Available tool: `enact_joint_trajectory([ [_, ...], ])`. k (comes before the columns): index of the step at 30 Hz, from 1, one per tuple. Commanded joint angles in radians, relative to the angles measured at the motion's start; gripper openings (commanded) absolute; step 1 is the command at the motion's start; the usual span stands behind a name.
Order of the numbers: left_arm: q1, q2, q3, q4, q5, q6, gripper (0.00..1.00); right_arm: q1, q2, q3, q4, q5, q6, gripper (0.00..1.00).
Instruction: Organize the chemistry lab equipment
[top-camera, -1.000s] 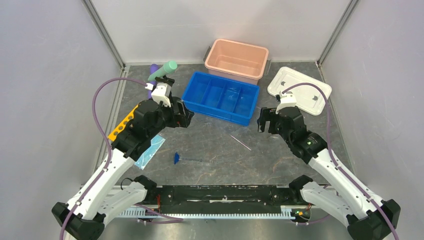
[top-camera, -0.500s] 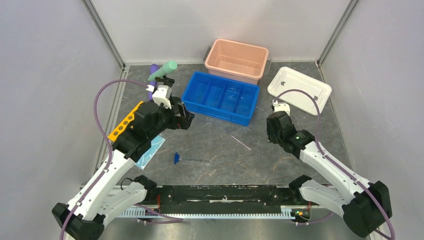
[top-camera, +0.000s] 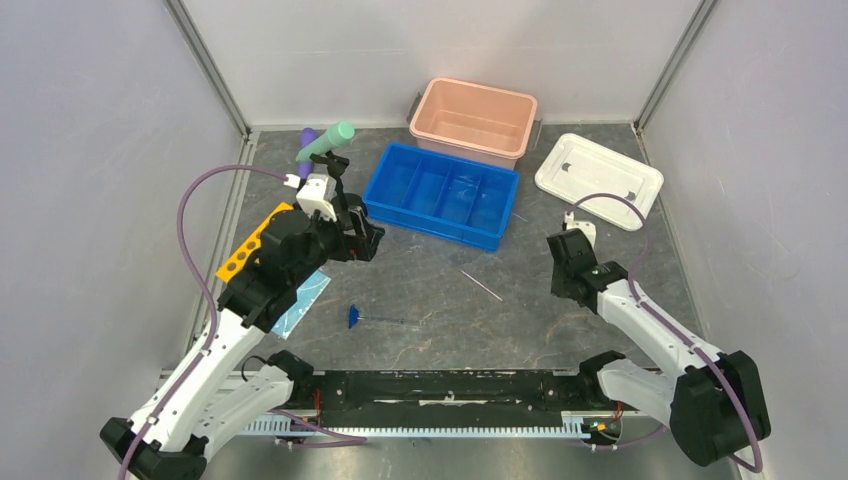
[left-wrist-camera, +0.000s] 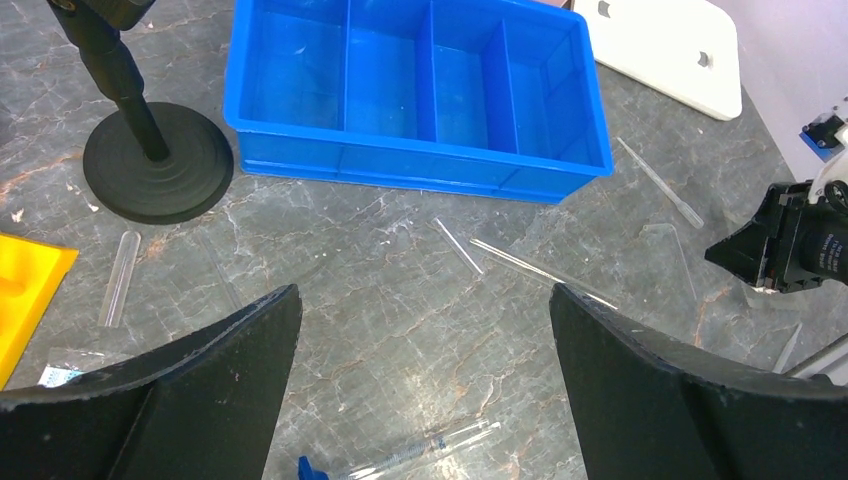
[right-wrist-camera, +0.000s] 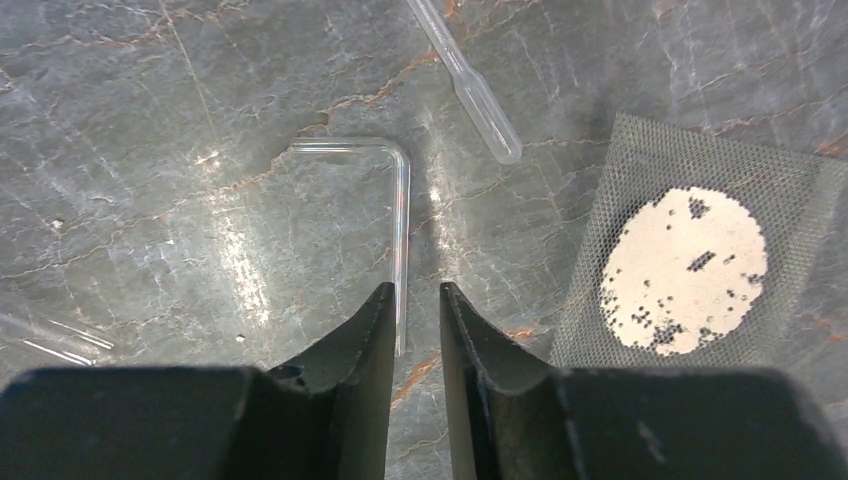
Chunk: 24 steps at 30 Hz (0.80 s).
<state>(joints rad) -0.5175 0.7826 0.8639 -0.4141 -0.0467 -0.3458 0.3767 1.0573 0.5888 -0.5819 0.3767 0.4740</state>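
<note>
My right gripper (right-wrist-camera: 413, 290) points down at the table, open only a narrow slit. The end of a bent glass tube (right-wrist-camera: 401, 200) lies in that slit, against the left finger and apart from the right one. A clear pipette (right-wrist-camera: 470, 90) lies just beyond, and a wire gauze square (right-wrist-camera: 690, 260) lies to its right. My left gripper (left-wrist-camera: 425, 290) hangs wide open and empty over bare table. Below it lie a clear graduated cylinder with a blue base (top-camera: 353, 317) and a thin rod (top-camera: 481, 284). The black clamp stand (left-wrist-camera: 158, 160) holds mint-green (top-camera: 327, 140) and purple (top-camera: 307, 137) tubes.
The blue divided tray (top-camera: 442, 195) sits mid-table with the pink bin (top-camera: 473, 118) behind it and the white lid (top-camera: 598, 180) to the right. The yellow rack (top-camera: 250, 243) and light-blue mask (top-camera: 300, 300) lie partly under my left arm. A test tube (left-wrist-camera: 120, 275) lies near the stand.
My right arm pulled back from the tray's right end, turned downward over the bent tube, and its jaws narrowed from wide open. The left arm shifted only slightly.
</note>
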Motion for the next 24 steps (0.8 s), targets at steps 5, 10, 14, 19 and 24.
enact_joint_trajectory([
  [5, -0.001, -0.008, -0.004, 0.038, -0.007, 0.028, 1.0, -0.072, 0.009, -0.056, 0.073, -0.091, -0.013, 0.26],
  [10, -0.001, -0.006, -0.004, 0.038, -0.008, 0.03, 1.0, -0.083, 0.021, -0.073, 0.088, -0.107, -0.014, 0.26],
  [14, -0.001, -0.006, -0.005, 0.04, -0.002, 0.03, 1.0, -0.09, 0.02, -0.08, 0.107, -0.122, -0.015, 0.26],
  [19, -0.001, -0.008, -0.008, 0.041, 0.004, 0.029, 1.0, -0.094, 0.031, -0.093, 0.112, -0.125, -0.009, 0.25],
  [24, -0.002, -0.008, -0.005, 0.04, -0.012, 0.022, 1.0, -0.101, 0.04, -0.099, 0.127, -0.141, -0.005, 0.25],
])
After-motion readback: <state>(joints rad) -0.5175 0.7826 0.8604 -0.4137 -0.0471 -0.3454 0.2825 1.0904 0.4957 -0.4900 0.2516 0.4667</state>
